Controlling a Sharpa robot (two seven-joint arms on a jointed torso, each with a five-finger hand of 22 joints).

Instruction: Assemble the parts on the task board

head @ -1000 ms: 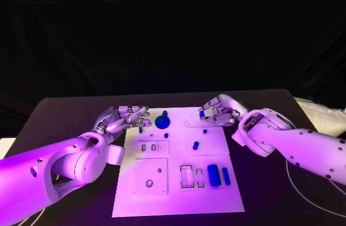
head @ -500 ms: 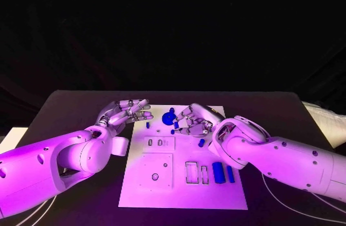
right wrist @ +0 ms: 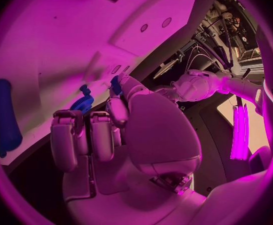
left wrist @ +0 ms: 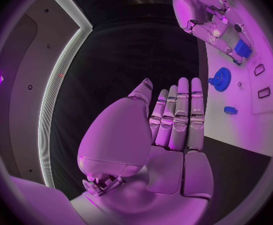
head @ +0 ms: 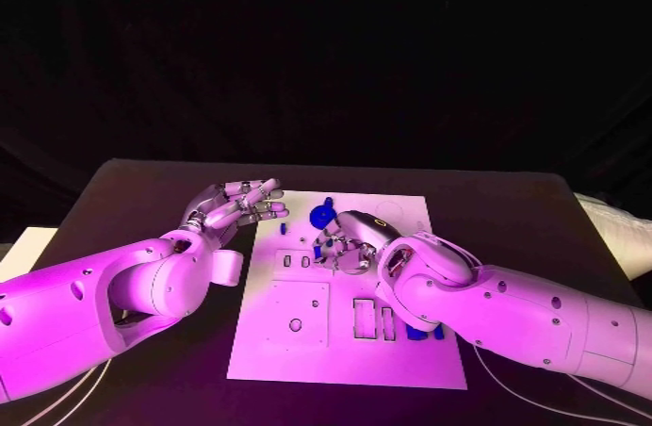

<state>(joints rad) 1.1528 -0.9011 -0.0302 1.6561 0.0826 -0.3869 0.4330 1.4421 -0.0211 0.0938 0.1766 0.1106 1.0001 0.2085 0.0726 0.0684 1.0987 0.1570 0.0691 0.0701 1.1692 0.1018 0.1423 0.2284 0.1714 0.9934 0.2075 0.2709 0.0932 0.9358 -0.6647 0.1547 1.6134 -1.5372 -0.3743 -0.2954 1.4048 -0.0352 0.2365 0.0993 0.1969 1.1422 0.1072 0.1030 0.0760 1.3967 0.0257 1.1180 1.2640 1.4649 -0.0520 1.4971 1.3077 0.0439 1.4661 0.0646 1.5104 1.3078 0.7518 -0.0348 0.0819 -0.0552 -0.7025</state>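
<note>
The right hand (head: 347, 245) is hovering over the middle of the task board (head: 408, 209) with its fingers curled in, pinching a small blue part (left wrist: 242, 47) at the fingertips (the grip is clearest in the left wrist view), while the blue gear (head: 320, 217) is sitting just beyond those fingertips. The left hand (head: 242, 206) is waiting flat and empty, fingers straight and side by side, beside the board's edge. To seat the part well, I judge the hand should be squaring it over its slot, lowering slowly and keeping clear of the gear.
</note>
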